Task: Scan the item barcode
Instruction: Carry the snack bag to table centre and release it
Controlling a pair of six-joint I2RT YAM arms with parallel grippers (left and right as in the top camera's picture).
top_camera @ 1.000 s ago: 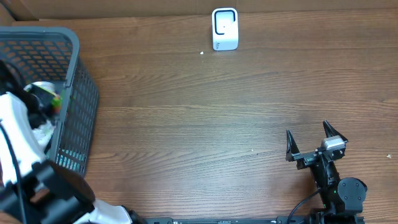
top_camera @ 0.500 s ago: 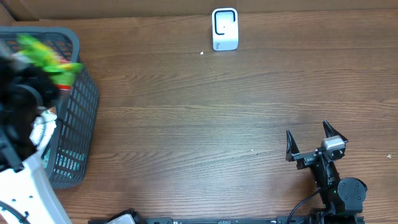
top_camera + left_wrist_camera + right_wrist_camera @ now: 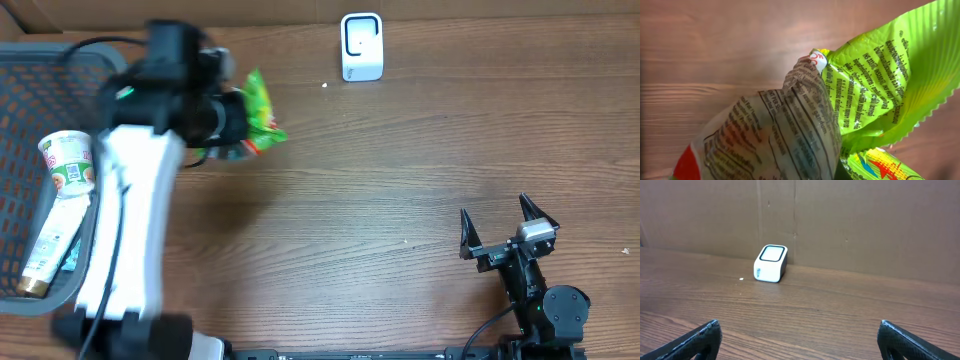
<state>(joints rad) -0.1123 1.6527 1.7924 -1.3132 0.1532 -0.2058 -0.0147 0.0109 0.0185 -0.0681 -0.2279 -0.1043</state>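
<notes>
Left claw (image 3: 232, 122): you have it clamped on the green snack packet (image 3: 262, 108), over the table (image 3: 380, 190), just right of the basket (image 3: 50, 52) and apart from the white scanner (image 3: 361, 46). Right claw (image 3: 497, 222): jaws wide, empty, near the front-right edge.

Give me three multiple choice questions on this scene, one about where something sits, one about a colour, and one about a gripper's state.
1. Where is the white scanner?
A. At the far edge of the table
B. Inside the grey basket
C. On the floor

2. What is the main colour of the snack bag?
A. Blue
B. Green
C. Black

3. How is the right gripper?
A. Shut on the snack bag
B. Shut on nothing
C. Open, holding nothing

Answers: 1 A, it stands on the wood at the far side; 2 B, the left wrist view shows bright green foil; 3 C, its jaws stand wide apart over bare wood.
</notes>
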